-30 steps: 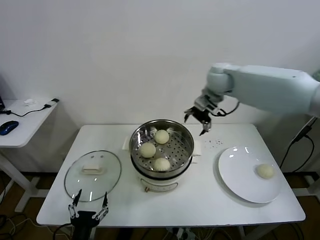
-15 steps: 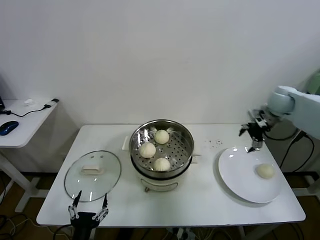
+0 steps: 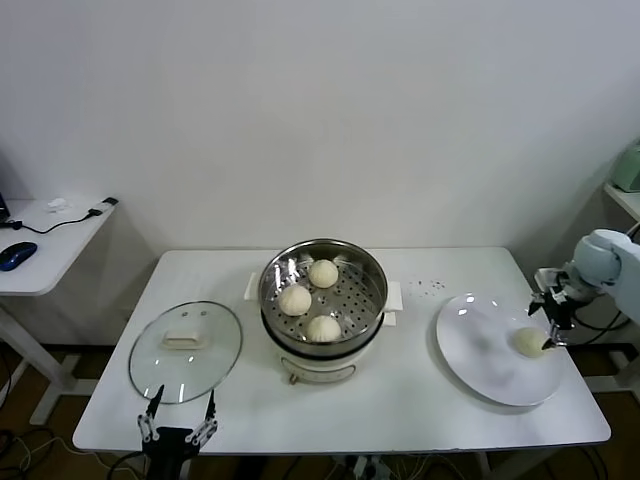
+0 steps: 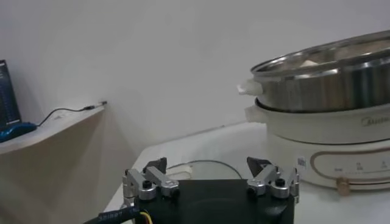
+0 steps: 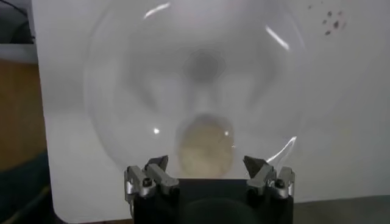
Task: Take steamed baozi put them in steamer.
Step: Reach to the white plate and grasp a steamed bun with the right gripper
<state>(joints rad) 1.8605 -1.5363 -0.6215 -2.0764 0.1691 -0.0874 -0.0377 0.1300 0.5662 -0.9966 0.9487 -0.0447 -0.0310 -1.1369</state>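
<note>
Right claw (image 3: 549, 311) moved over plated baozi (image 3: 529, 342) — open

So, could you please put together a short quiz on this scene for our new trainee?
1. How many buns lie in the steamer?
2. True or false: the right pincer is shut on the last bun.
3. The glass lid lies: A) on the steamer, B) on the table, C) on the plate.

Key: 1. Three. 2. False: it is open, next to the bun. 3. B.
</note>
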